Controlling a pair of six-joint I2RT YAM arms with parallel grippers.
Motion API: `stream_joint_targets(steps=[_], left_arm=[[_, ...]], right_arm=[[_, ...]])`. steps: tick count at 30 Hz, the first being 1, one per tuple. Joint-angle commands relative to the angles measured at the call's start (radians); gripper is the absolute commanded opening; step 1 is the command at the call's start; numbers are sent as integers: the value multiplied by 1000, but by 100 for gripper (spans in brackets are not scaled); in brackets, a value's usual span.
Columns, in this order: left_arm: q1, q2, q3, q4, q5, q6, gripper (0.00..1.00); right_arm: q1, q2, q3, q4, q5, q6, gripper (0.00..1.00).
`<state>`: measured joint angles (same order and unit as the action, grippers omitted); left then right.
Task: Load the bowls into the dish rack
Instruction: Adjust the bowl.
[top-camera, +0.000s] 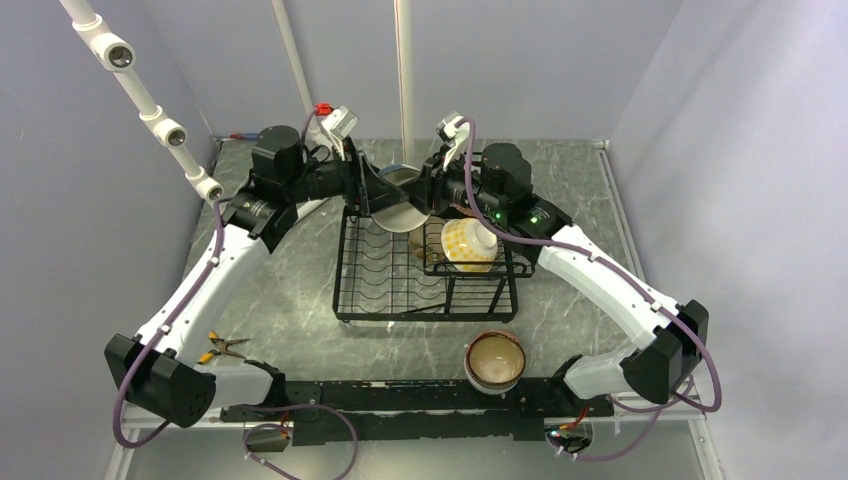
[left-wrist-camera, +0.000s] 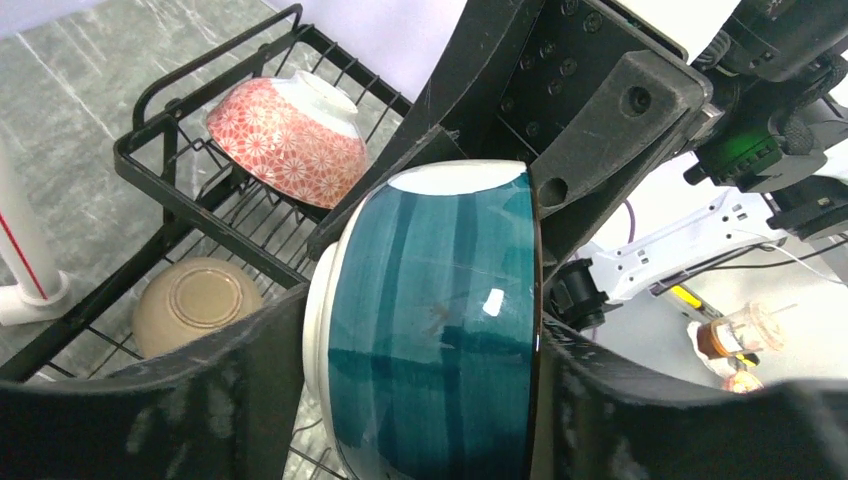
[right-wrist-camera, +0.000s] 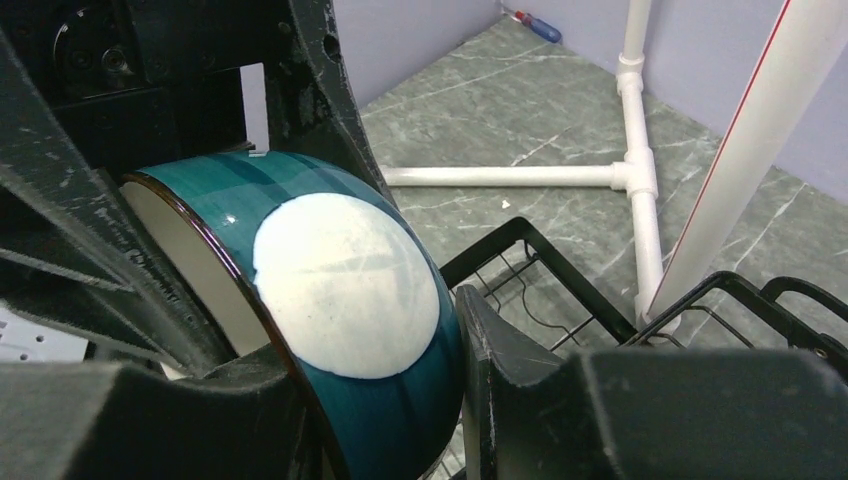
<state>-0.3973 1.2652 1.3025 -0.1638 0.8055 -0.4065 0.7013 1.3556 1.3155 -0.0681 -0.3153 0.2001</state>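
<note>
Top view looks down from behind; both close wrist views share the teal bowl (left-wrist-camera: 440, 330).

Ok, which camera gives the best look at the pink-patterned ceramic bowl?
Left wrist. The pink-patterned ceramic bowl lies tilted in the black wire dish rack, nearly whole and unobstructed. Top external: not visible, because the arms cover the rack's far end. Right wrist: not in frame.

A teal-glazed ceramic bowl (top-camera: 395, 208) with a white foot hangs on its side over the back edge of the black wire dish rack (top-camera: 385, 272). A yellow-dotted bowl (top-camera: 468, 245) sits upside down in the raised basket (a pink-patterned bowl (left-wrist-camera: 285, 140) tilts nearby); a brown-rimmed cream bowl (top-camera: 495, 360) tops a stack on the tabletop (top-camera: 300, 290).
</note>
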Motion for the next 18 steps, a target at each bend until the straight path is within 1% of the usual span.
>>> stream_joint_targets(steps=[1,3,5,7,8,10,12,14,17,18], left_arm=[[-3,16,63,-49,58,36,65],[-4,18,66,-53,64,34,51],[-3,9,59,-38,66,33,31],[-3,-4,52,-30,55,38,7],[-3,-11,45,-24,41,39,3],[-3,-29,26,2,31,36,3],[-3,-39,18,18,11,30,3],[-3,-49,22,3,-32,33,3],[-3,-65,30,-19,-106,58,3],[-3,-75,25,-21,-137,69,3]], right_arm=[[2,-29,83,83,4,-19,0],[1,-28,88,74,14,-28,0],[2,-32,88,73,24,-38,0],[0,-37,87,73,37,-46,0],[1,-40,83,73,40,-49,0],[1,-42,77,78,43,-48,0],[1,-41,78,75,42,-50,7],[1,-41,82,73,49,-51,18],[0,-50,80,38,78,-59,40],[1,-55,76,33,92,-62,44]])
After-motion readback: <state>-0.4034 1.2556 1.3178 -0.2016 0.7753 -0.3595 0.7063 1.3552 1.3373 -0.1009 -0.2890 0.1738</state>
